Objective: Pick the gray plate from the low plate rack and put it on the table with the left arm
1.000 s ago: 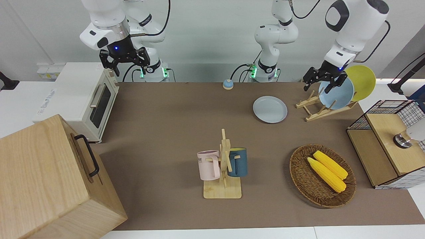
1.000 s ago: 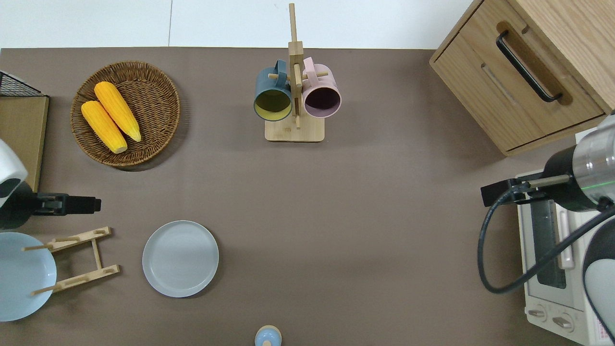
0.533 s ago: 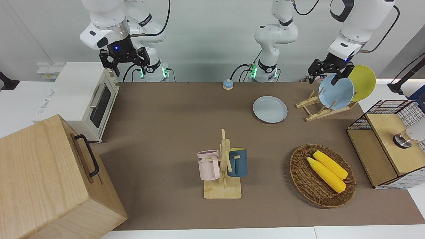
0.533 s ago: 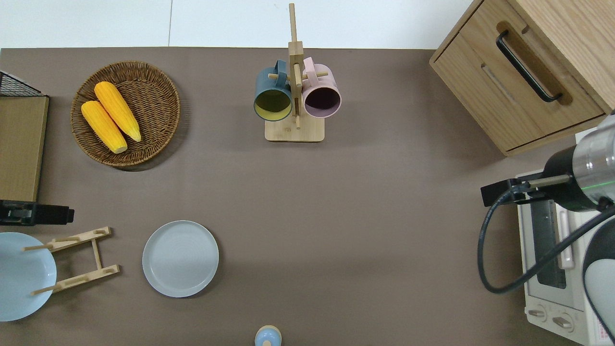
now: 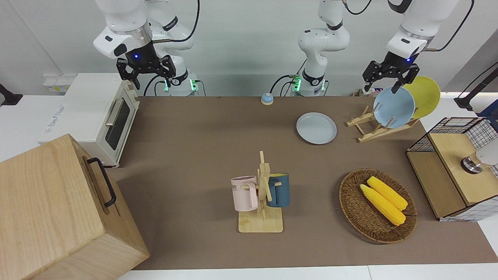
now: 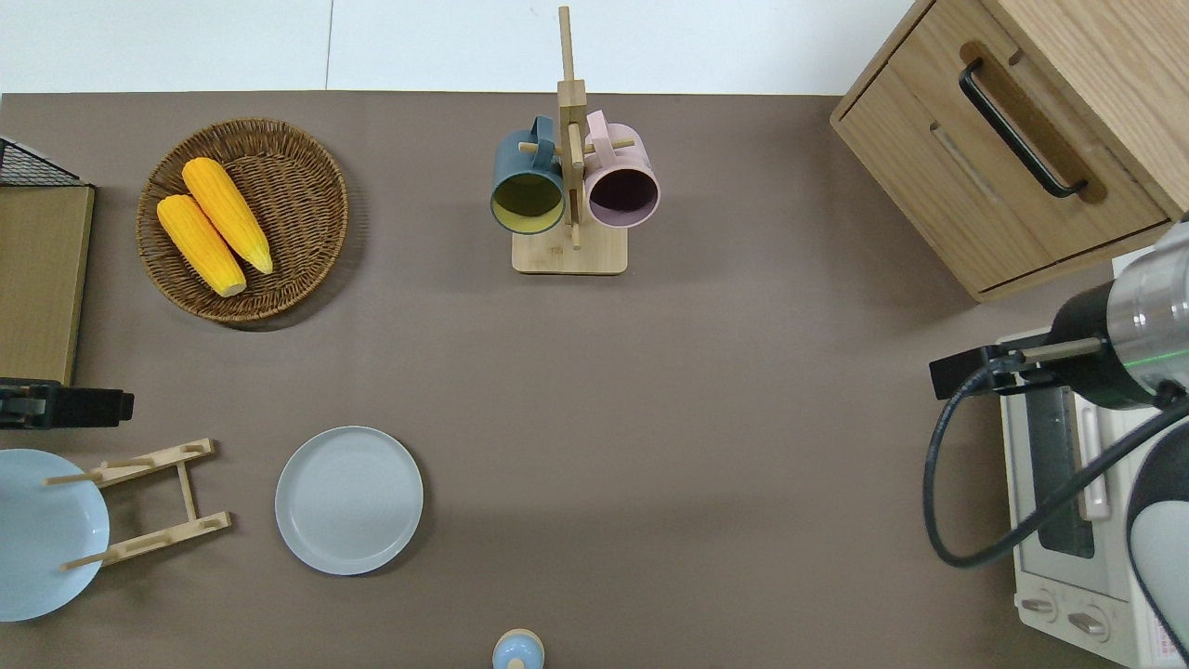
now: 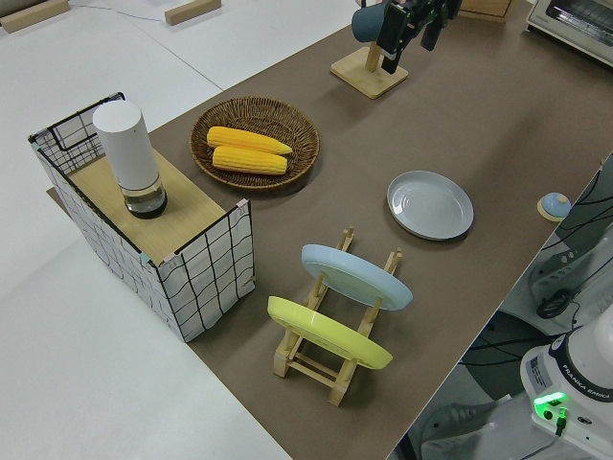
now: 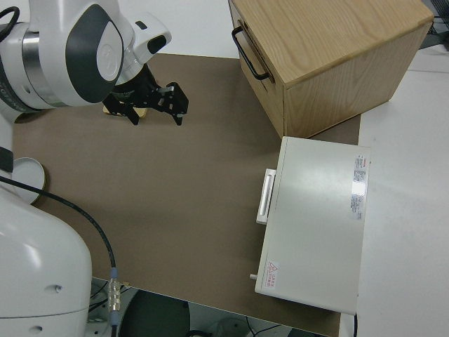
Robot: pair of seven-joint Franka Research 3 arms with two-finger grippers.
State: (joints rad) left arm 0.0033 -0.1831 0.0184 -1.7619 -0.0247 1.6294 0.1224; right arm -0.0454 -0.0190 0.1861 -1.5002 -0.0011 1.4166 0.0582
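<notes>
While its jaws stand wide apart with nothing between them, the left gripper (image 5: 391, 77) hangs in the air at the left arm's end of the table (image 5: 202, 128), raised over the table just beside the low plate rack (image 5: 373, 126), on the side of it farther from the robots, as the overhead view shows. That rack carries a sky-blue plate (image 5: 393, 107) and a yellow plate (image 5: 425, 94), both leaning in its slots, the yellow one toward the table's end. The slots toward the middle of the table are bare pegs. Just beside the rack, toward the middle of the table, the gray plate (image 6: 348, 499) lies flat on the table, apart from the rack and from the gripper. A small blue bell (image 5: 267, 98) sits near the robots' edge. Farther from the robots, a wicker basket (image 6: 307, 149) holds two corn cobs (image 6: 214, 226), and a wooden mug stand (image 6: 570, 158) bears a dark blue mug (image 6: 528, 181) and a pink mug (image 6: 622, 181). The right arm is parked, its gripper (image 5: 144, 74) with jaws apart and empty.
</notes>
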